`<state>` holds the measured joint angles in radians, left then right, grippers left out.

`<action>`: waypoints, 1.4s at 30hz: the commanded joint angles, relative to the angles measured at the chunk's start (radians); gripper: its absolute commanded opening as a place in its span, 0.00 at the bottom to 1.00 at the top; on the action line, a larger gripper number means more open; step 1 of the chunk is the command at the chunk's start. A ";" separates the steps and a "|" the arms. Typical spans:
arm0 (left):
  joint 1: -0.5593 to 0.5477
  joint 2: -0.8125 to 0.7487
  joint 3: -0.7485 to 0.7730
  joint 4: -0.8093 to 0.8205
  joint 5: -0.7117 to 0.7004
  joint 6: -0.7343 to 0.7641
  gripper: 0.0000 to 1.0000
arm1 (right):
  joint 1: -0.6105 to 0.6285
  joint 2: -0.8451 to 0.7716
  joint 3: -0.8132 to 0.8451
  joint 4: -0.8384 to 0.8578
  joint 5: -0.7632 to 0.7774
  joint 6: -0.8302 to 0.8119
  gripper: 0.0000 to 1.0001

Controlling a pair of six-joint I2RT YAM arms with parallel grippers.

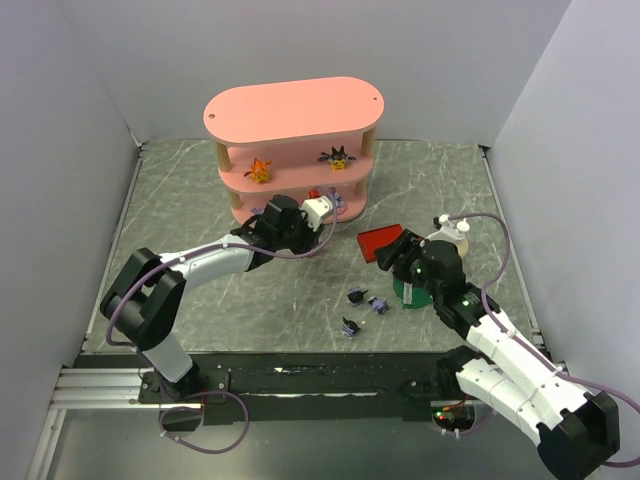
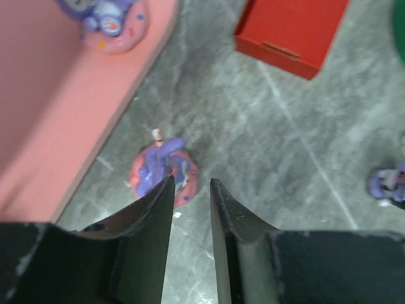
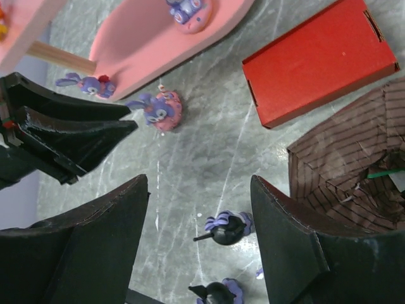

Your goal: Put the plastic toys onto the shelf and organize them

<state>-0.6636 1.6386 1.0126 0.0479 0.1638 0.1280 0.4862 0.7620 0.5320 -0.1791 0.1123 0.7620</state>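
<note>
Left claw [image 2: 192, 181] narrow, empty, tips short of lilac toy [image 2: 163, 170]. Closing here could flick it against shelf [image 2: 50, 114]. Right claw [image 3: 199, 183] wide, empty.

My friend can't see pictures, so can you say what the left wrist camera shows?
The left hand, its two dark fingers a little apart and holding nothing, points at a lilac-pink toy on the grey table beside the pink shelf. A second toy sits on that shelf's board, and a red box lies farther off.
</note>
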 commanded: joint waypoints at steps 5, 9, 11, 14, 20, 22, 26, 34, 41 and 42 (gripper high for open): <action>-0.013 0.013 0.034 0.040 -0.139 0.042 0.32 | -0.009 -0.018 -0.015 0.018 0.035 -0.001 0.73; -0.017 0.026 0.043 0.035 -0.161 0.045 0.32 | -0.011 -0.018 -0.017 0.013 0.036 -0.004 0.73; -0.021 0.015 0.037 0.041 -0.161 0.048 0.35 | -0.012 -0.018 -0.017 0.013 0.036 -0.004 0.73; -0.028 -0.020 0.029 0.040 -0.161 0.048 0.38 | -0.015 -0.018 -0.020 0.016 0.035 -0.004 0.73; -0.041 -0.106 0.011 0.043 -0.161 0.059 0.43 | -0.017 -0.010 -0.023 0.023 0.029 0.000 0.73; -0.041 -0.118 0.004 0.043 -0.161 0.068 0.44 | -0.015 -0.007 -0.023 0.027 0.027 0.000 0.73; -0.041 -0.099 0.009 0.029 -0.187 0.085 0.47 | -0.017 -0.006 -0.024 0.029 0.027 0.002 0.73; -0.041 -0.026 0.043 -0.036 -0.148 0.091 0.49 | -0.018 -0.009 -0.027 0.026 0.029 0.002 0.73; -0.041 0.015 0.058 -0.039 -0.161 0.097 0.41 | -0.020 -0.010 -0.027 0.020 0.030 0.002 0.73; -0.041 0.017 0.060 -0.037 -0.161 0.098 0.40 | -0.021 -0.012 -0.027 0.021 0.030 0.000 0.73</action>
<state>-0.7010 1.6455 1.0245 0.0044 0.0025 0.2150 0.4732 0.7616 0.5148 -0.1802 0.1230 0.7620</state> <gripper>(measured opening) 0.413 0.728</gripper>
